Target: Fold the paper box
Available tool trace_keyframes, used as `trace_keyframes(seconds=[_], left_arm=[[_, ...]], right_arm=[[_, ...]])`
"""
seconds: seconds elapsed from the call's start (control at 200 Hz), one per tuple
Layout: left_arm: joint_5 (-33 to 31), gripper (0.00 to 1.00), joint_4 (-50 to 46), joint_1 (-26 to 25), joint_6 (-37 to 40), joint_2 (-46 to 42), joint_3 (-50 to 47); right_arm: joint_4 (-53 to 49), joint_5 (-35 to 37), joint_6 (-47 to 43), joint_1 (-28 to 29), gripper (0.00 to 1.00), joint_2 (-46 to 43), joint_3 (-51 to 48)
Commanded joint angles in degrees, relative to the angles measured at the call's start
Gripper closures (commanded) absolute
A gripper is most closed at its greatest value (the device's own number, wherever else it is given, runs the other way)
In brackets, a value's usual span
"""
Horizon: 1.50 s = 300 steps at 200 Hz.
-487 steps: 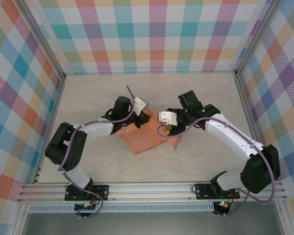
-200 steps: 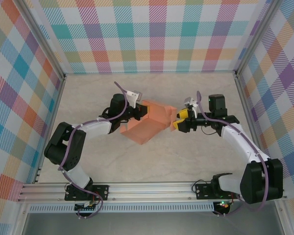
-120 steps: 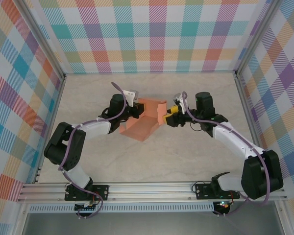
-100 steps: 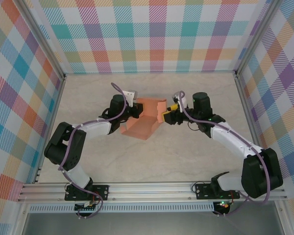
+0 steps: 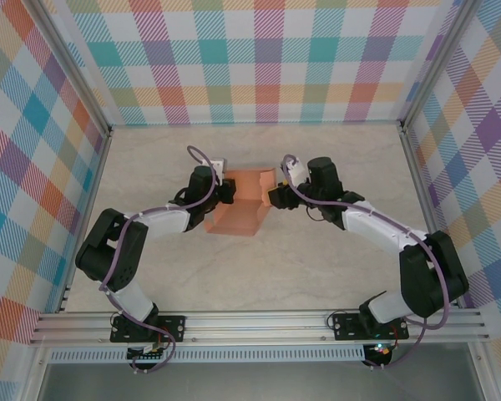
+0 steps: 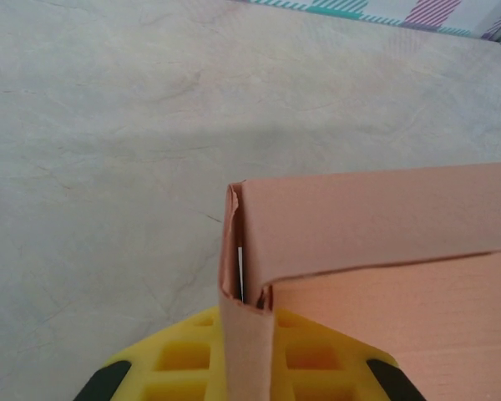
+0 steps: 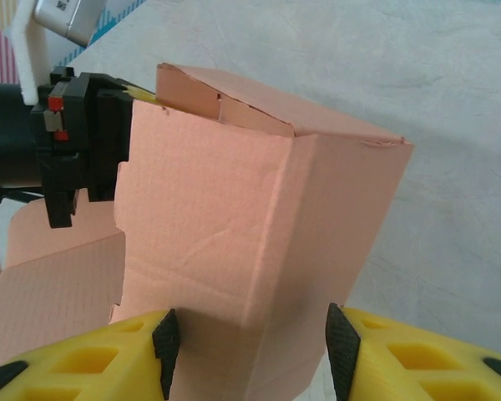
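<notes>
- Two robot arms, the left arm (image 5: 163,219) and the right arm (image 5: 376,225), are meeting at mid-table in the overhead view. One salmon-orange thin-card paper box (image 5: 249,185) is sitting between them on the pale marbled table (image 5: 317,276). The left gripper (image 5: 226,191) is touching the box's left wall and the right gripper (image 5: 275,195) its right wall. One flat panel (image 5: 234,221) of the same card is lying out toward the near side. Three plaid walls (image 5: 267,58) are enclosing the table.
- One upright wall of the paper box (image 6: 376,251) is crossing the left wrist view above the table (image 6: 108,167). The left gripper (image 6: 246,372) is pinching its near edge with the jaws closed right down on the card. Two yellow fingers (image 6: 179,359) are showing, one on each side.
- One folded corner of the paper box (image 7: 234,217) is rising between the two yellow fingers (image 7: 75,363) of the right gripper (image 7: 255,351) in the right wrist view. Its jaws are standing partly apart, with two black pads (image 7: 166,342) on either side of the corner, so it is not yet holding the box. The left gripper (image 7: 121,125) is gripping the box's far left edge. The flat panel (image 7: 50,292) is lying on the table (image 7: 451,125).
</notes>
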Motion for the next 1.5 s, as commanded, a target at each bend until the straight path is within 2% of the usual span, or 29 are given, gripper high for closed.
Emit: trace_keyframes(seconds=[0.0, 0.38, 0.45, 0.56, 0.705, 0.84, 0.93, 1.135, 1.3, 1.495], left_arm=[[2.3, 1.0, 3.8, -2.6, -0.4, -1.6, -1.5], [2.1, 1.0, 5.3, -2.9, 0.2, -2.3, -2.8], [2.5, 1.0, 5.5, -2.9, -0.3, -2.5, -2.8], [3.7, 1.0, 6.7, -2.9, -0.3, -1.9, -2.9], [3.2, 1.0, 6.7, -2.9, 0.1, -1.4, -3.0], [3.4, 1.0, 7.1, -2.9, 0.1, -0.5, -3.1], [3.1, 1.0, 7.1, -2.9, 0.1, -0.4, -3.0], [3.8, 1.0, 6.5, -3.2, -0.5, 1.5, -2.1], [2.9, 1.0, 5.7, -4.1, -0.7, 3.3, -1.2], [-2.7, 1.0, 0.5, -4.8, -2.4, 3.2, 0.7]], right_arm=[[-0.3, 2.6, -1.2, 0.4, 0.49, 1.4, 3.2], [0.3, 3.0, -2.0, -0.1, 0.57, 5.1, 4.3], [0.5, -0.2, -3.2, -0.5, 0.55, 5.9, 4.3], [-0.1, -6.8, -5.1, -2.0, 0.42, 7.3, 5.1], [1.1, -12.7, -4.0, -6.1, 0.44, 8.8, 4.7], [0.3, -11.7, -6.0, -6.3, 0.5, 10.1, 4.9], [2.6, -7.1, -3.0, -6.4, 0.58, 10.8, 3.7], [9.6, -1.5, 0.9, -4.9, 0.65, 11.6, 0.9], [11.4, 2.8, -0.2, -2.6, 0.66, 12.6, 1.3], [11.6, 8.2, -0.2, -0.1, 0.68, 12.1, 0.5]])
